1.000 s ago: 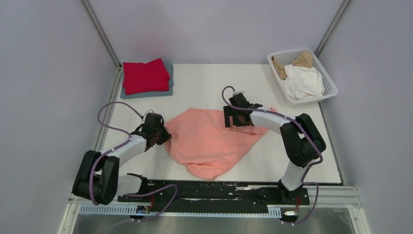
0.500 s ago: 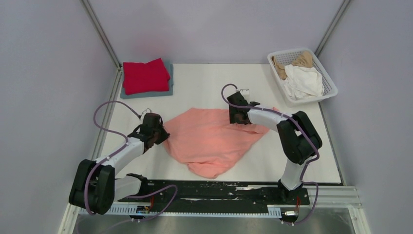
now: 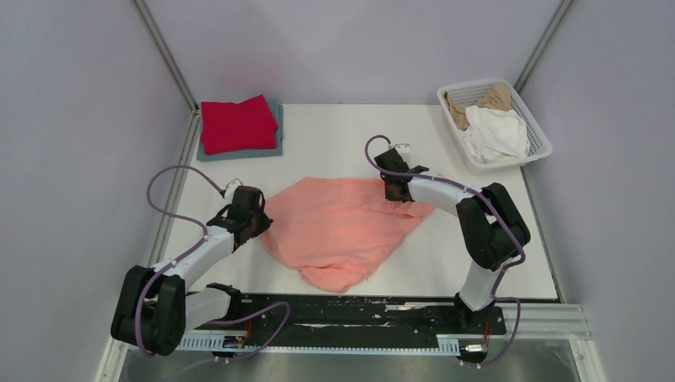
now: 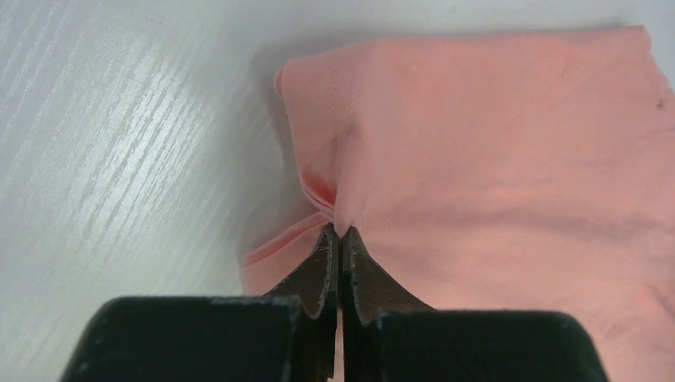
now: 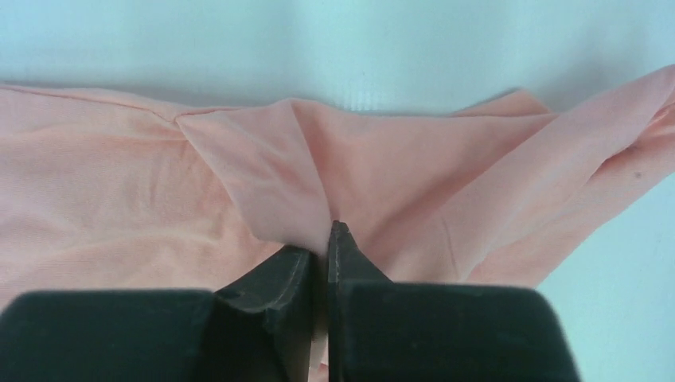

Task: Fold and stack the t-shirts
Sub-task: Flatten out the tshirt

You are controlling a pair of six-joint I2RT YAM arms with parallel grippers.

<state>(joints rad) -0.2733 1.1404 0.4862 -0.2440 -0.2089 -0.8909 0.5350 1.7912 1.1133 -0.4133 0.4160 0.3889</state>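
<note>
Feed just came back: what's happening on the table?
Both grippers are pinching the pink shirt, which lies rumpled mid-table: the left gripper on its left edge, the right gripper on its far edge. A folded red shirt sits on a grey-blue shirt in the far left corner. A white shirt and a tan shirt wait in the basket.

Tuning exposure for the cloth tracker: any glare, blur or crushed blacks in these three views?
Top view: even soft light, sharp, no glare. Left wrist view: streaky glare on the table left of the pink shirt; left gripper nearly black, detail lost. Right wrist view: table washed out bluish-white, shirt folds sharp, right gripper also crushed to black.
</note>
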